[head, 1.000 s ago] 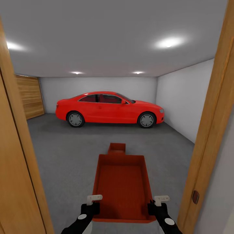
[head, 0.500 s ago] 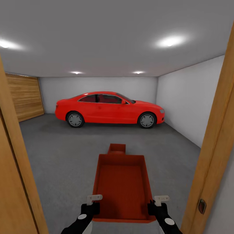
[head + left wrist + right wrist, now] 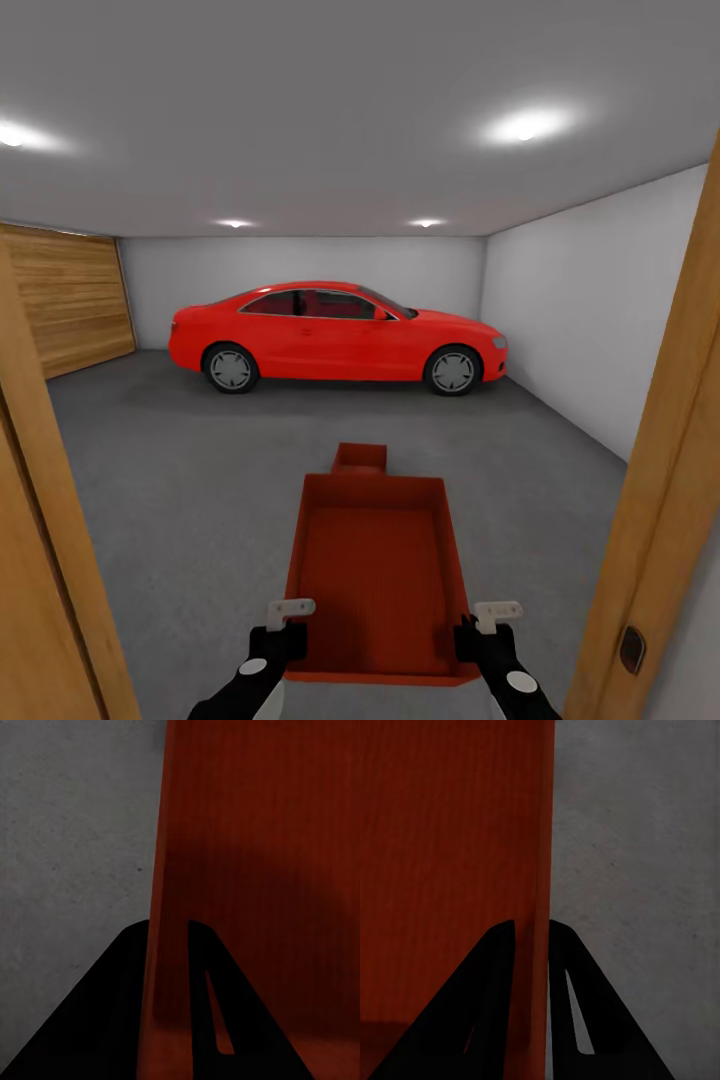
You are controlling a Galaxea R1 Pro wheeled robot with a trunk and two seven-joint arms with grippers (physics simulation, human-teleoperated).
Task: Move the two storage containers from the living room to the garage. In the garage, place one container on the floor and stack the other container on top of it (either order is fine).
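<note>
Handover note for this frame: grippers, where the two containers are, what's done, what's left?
Left gripper: shut on the held container's left wall.
Right gripper: shut on its right wall.
Held container is carried level in front of the robot, at the wooden door frame into the garage.
Other container sits on the concrete floor just ahead, red car beyond.
Done: one container placed.
Left: drive up, stack the held container on it.

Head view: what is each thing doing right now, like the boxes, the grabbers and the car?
Near box: open-topped, empty, held up by both side walls.
Far box: on the garage floor, open-topped.
Left gripper: shut on the near box's wall.
Right gripper: shut on the opposite wall.
Car: parked by the back wall, doors closed.
</note>
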